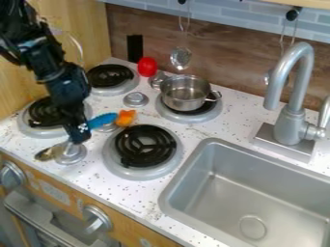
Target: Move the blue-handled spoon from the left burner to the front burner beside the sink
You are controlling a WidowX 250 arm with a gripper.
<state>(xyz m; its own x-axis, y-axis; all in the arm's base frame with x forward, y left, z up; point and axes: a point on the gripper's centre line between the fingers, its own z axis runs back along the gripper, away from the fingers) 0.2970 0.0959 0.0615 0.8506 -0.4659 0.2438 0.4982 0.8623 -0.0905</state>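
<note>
**Speckled counter (235, 132), gripper (77, 139) low by the front-left burner (45, 114)**

The arm (55, 67) comes in from the upper left. I cannot tell whether the gripper is wide, narrow or holding something. A brownish spoon (46, 153) lies just left of a small silver disc (71, 154), below the gripper. A blue utensil (102, 120) angles up to the right beside the gripper, near an orange piece (126, 117). A metal pot (185, 92) sits on the back-right burner (166, 113), near a red thing (147, 66). The sink (169, 193) and faucet (293, 118) are at right; a skimmer (181, 58) hangs behind.
</note>
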